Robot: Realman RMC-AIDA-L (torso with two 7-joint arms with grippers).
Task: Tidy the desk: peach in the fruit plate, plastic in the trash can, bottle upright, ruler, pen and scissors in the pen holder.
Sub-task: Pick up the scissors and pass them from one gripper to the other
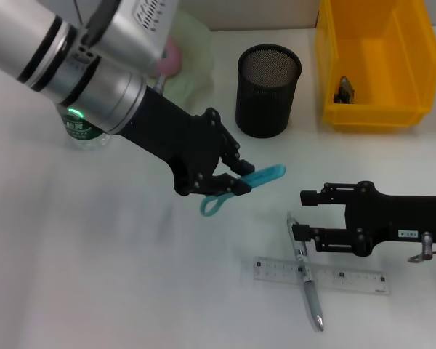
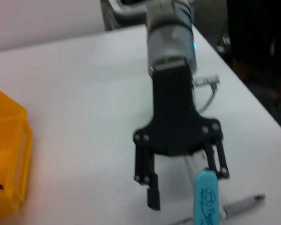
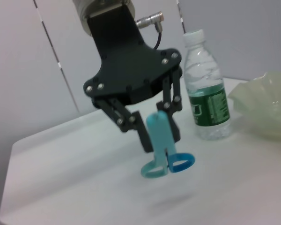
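Observation:
My left gripper (image 1: 236,178) is shut on the teal scissors (image 1: 243,187) and holds them above the table, in front of the black mesh pen holder (image 1: 268,91). The right wrist view shows that grip: left gripper (image 3: 154,126), scissors (image 3: 161,145) hanging with the handles down. My right gripper (image 1: 302,214) is open low over the table, just above the pen (image 1: 306,276), which lies across the clear ruler (image 1: 349,279). The bottle (image 3: 206,93) stands upright. The peach (image 1: 173,58) lies on the green fruit plate (image 1: 196,51), half hidden by my left arm. Some plastic is in view.
A yellow bin (image 1: 374,109) at the back right holds a small dark item (image 1: 345,91). The left wrist view shows the open right gripper (image 2: 187,187), the pen (image 2: 243,204) and the bin's corner (image 2: 7,154). The table's edge is close behind the right arm.

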